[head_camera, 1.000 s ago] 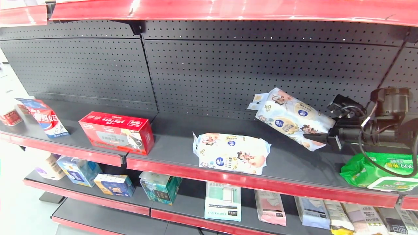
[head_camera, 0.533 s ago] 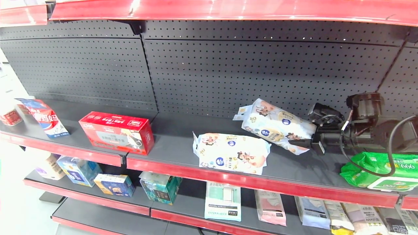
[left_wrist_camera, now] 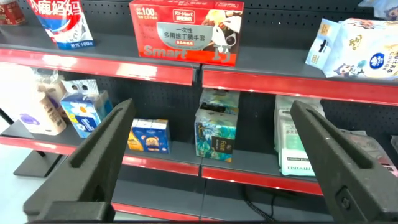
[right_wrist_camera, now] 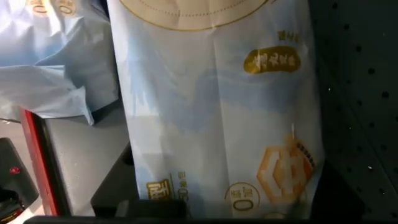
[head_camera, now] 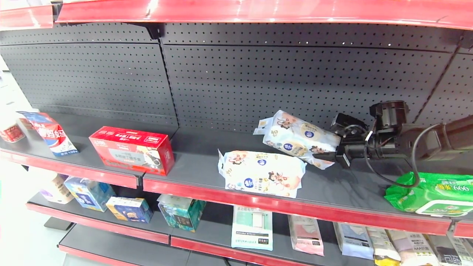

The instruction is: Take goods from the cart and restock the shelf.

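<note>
Right gripper (head_camera: 327, 158): jaws clamped on end of wipes pack (head_camera: 297, 137). Pack tilted over shelf (head_camera: 199, 155), at 1 o'clock from second pack (head_camera: 262, 173), which lies flat; contact with deck unclear. Green pack (head_camera: 432, 192) at 4 o'clock from gripper. Left gripper (left_wrist_camera: 211, 106): jaws wide apart, empty.

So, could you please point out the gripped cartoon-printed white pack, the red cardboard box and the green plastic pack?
Gripped cartoon-printed white pack (head_camera: 297, 137): head view, printed face.
Red cardboard box (head_camera: 129, 150): head view, front face.
Green plastic pack (head_camera: 441, 189): head view, top side.
</note>
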Tool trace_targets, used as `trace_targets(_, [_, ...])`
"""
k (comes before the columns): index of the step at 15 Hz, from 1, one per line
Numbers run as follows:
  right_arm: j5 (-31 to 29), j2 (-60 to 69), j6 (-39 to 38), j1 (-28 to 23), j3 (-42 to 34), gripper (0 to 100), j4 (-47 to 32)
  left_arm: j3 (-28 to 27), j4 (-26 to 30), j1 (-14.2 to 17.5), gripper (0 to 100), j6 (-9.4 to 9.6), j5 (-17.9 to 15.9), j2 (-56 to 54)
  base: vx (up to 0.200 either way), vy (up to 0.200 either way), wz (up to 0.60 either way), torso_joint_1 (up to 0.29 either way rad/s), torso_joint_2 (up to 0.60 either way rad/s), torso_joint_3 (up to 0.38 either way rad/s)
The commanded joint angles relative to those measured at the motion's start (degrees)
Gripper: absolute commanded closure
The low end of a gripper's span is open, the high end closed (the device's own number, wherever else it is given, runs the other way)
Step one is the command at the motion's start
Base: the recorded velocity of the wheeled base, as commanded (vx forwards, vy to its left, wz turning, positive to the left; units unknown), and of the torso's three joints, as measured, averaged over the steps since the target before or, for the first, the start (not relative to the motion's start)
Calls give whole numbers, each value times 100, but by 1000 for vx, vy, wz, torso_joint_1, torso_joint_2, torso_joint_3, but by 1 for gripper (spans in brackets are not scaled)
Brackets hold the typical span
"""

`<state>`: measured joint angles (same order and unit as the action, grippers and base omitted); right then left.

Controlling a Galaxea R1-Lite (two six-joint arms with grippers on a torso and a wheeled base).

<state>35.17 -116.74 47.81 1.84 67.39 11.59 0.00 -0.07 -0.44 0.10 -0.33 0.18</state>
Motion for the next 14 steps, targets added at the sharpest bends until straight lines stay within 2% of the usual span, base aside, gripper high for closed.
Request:
trace_targets(1, [-19,-121,0,106,240,100,-175,0,-1,0,0,-1,-2,-1,0,0,0,0,0,0])
trace_targets(11, [-327,-631,-448,581,890,100,-193,0,-1,0,0,-1,-2,-1,0,0,0,0,0,0])
trace_targets(14, [-344,-701,-325,581,1162,100,-702,0,-1,0,0,-1,-2,-1,0,0,0,0,0,0])
